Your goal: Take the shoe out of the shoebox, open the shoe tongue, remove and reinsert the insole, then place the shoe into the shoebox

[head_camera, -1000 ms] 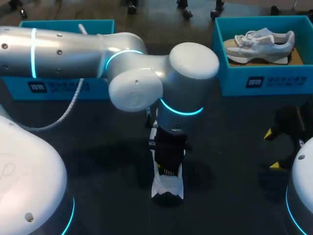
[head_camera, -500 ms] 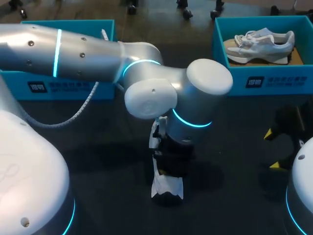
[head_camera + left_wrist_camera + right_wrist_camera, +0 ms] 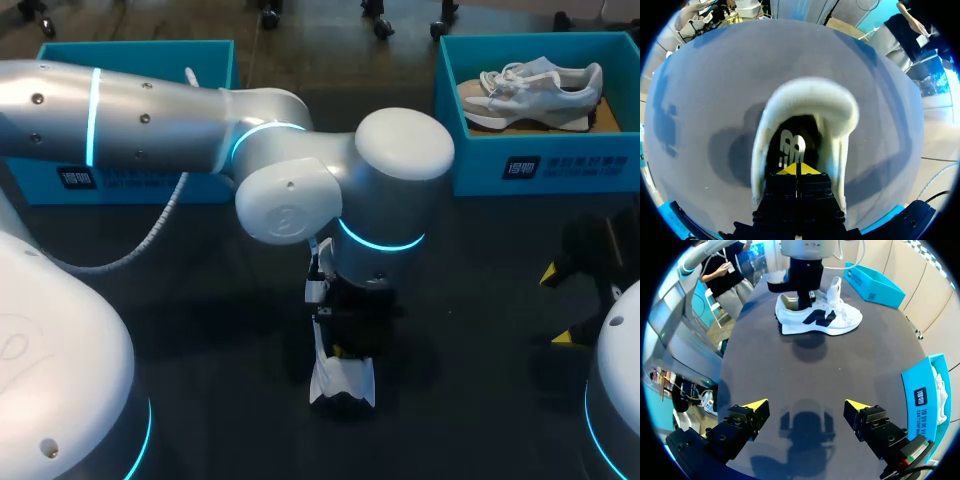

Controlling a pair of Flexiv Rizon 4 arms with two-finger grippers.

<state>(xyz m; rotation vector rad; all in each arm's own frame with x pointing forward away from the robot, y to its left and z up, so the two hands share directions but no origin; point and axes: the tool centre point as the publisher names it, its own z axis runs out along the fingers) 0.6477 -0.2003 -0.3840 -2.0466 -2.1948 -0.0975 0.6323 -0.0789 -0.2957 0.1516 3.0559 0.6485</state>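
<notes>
Shoe [image 3: 840,320]: left claw [image 3: 796,169], tips together, inside its collar; insole [image 3: 790,147] at twelve o'clock, nip its edge gently; right claw [image 3: 806,405] apart.

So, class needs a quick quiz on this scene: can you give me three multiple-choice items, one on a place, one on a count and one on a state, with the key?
1. Where is the white shoe whose opening the left gripper is in?
A. in a shoebox
B. on the table
C. in the air, held by the other arm

2. How many teal shoeboxes stand on the table?
A. one
B. two
C. three

3. What state is the right gripper in?
A. open, holding nothing
B. shut on a lace
C. shut on an insole

Key:
1 B, its sole lies flat on the dark tabletop.
2 B, one stands at each far side.
3 A, its yellow tips stand wide apart over bare table.
</notes>
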